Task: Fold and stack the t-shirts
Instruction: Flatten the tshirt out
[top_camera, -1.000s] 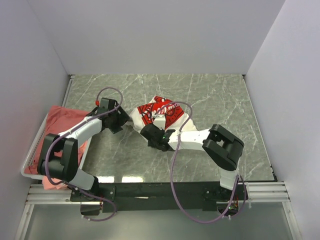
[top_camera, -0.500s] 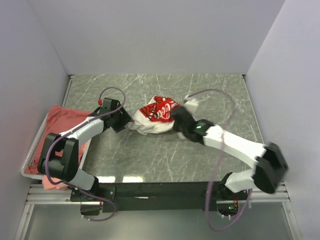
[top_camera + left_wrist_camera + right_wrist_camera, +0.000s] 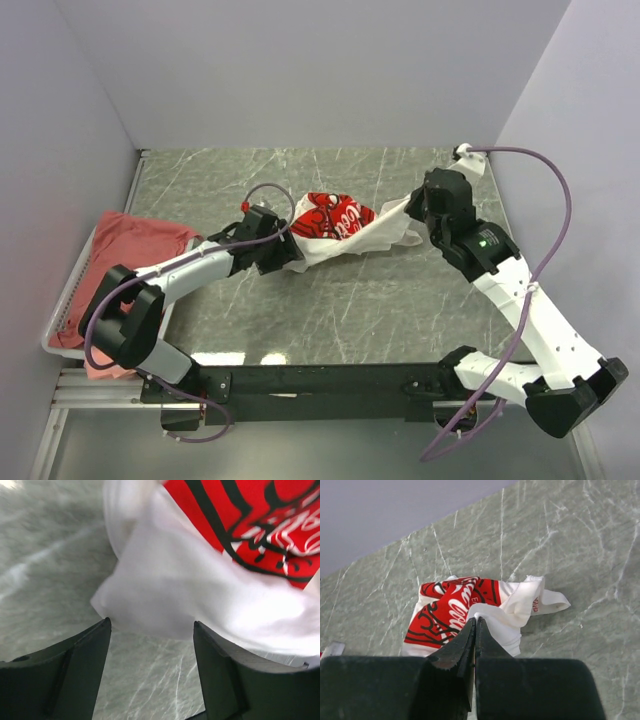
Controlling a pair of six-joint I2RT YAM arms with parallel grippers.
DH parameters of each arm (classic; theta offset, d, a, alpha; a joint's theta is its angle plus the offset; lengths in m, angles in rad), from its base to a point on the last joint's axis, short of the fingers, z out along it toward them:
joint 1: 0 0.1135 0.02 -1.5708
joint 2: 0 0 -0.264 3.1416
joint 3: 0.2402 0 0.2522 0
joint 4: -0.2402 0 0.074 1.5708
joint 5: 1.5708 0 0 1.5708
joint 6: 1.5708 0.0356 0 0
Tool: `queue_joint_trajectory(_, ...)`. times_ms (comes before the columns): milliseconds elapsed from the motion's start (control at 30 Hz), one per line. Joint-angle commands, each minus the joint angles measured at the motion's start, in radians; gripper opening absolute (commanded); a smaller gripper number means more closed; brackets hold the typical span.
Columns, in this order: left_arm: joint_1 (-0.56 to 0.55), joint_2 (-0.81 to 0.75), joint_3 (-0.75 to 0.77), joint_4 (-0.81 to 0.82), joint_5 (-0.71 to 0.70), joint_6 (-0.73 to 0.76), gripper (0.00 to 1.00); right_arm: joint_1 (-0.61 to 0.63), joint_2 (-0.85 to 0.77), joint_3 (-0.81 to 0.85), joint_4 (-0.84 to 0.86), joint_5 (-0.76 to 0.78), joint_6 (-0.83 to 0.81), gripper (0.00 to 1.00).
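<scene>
Right claw (image 3: 475,622): clenched tip to tip, a peak of the white t-shirt (image 3: 350,238) pinched between the tips. The cloth hangs from the tips down to the table (image 3: 400,310), red print (image 3: 447,611) beyond and to the left in the wrist view.

Change: one second ago this claw sat low at the near edge of a tight bundle. Half a second ago it was at the bundle's right side. Now it is up and far out to the right, and the shirt is drawn into a long band trailing away from it. Judgement: the bundle is being pulled open for spreading; no fold made yet.

Left claw (image 3: 152,625): released, jaws wide apart, a white lobe of the shirt just ahead of the tips, not gripped. It has come in from well to the left and is now at the band's other end.

Behind the left claw, pink t-shirts (image 3: 135,240) lie in the wire basket (image 3: 60,325), same as in the earlier views.
</scene>
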Motion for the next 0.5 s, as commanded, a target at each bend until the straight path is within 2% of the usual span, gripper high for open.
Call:
queue_joint_trajectory(0,-0.041,-0.03,0.015,0.005,-0.028,0.026,0.73,-0.05,-0.006,0.079,-0.032,0.033,-0.043,0.0)
queue_joint_trajectory(200,-0.066,-0.01,-0.008,0.053,-0.028,0.025,0.84,-0.073,0.002,0.197,-0.049,-0.021,-0.064,0.0)
queue_joint_trajectory(300,-0.066,0.018,0.012,0.097,-0.059,0.022,0.85,-0.074,0.023,0.238,-0.06,-0.027,-0.067,0.0)
queue_joint_trajectory(467,-0.064,0.033,0.003,0.238,-0.016,-0.021,0.87,-0.085,0.038,0.304,-0.081,-0.012,-0.082,0.0)
